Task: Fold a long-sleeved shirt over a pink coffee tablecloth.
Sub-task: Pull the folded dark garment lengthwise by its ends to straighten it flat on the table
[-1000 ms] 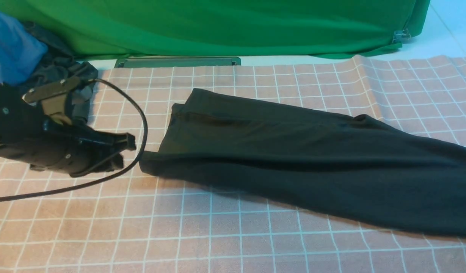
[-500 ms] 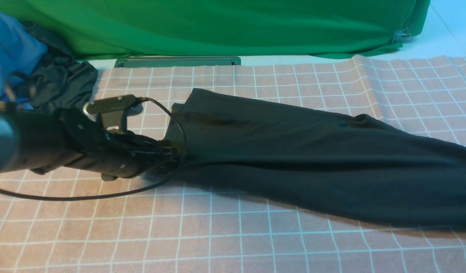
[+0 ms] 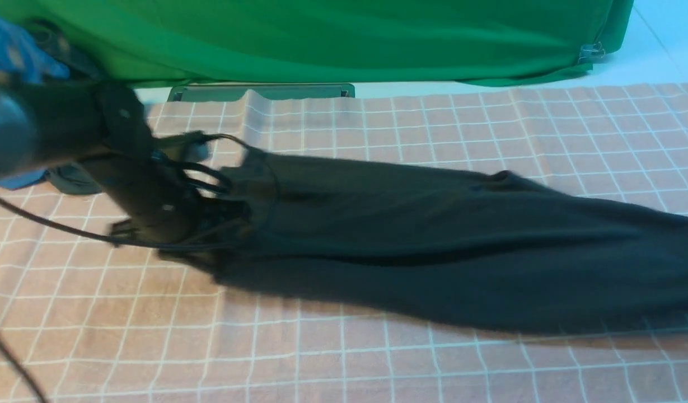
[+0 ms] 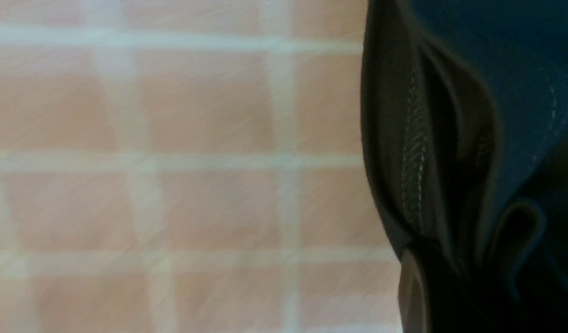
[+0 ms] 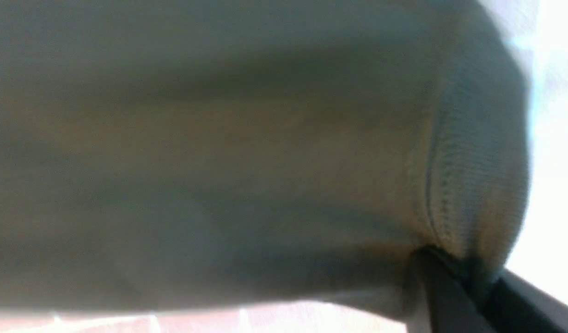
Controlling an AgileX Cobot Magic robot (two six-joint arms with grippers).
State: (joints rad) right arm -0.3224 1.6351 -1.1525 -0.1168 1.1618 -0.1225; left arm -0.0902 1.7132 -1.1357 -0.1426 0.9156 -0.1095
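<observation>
The long-sleeved shirt [image 3: 433,235] is a long black band stretched across the pink coffee tablecloth [image 3: 377,358], running off the right edge of the front view. My left gripper [image 3: 226,218] is shut on its left end, which is down at the cloth. In the left wrist view the bunched, stitched hem of the shirt [image 4: 450,138] gathers into the left gripper [image 4: 450,296] over the tablecloth [image 4: 173,138]. My right gripper [image 5: 468,277] is out of the front view; in its wrist view it is shut on a ribbed edge of the shirt [image 5: 219,162].
A green cloth [image 3: 321,39] hangs across the back, with a grey-green bar [image 3: 265,90] at its foot. A blue garment [image 3: 13,45] and a dark garment [image 3: 69,182] lie at the far left behind my left arm. A black cable [image 3: 41,226] trails from that arm.
My left gripper moved right to the shirt's left end and closed on it. The shirt is now pulled taut, and the tablecloth's fold has shifted.
</observation>
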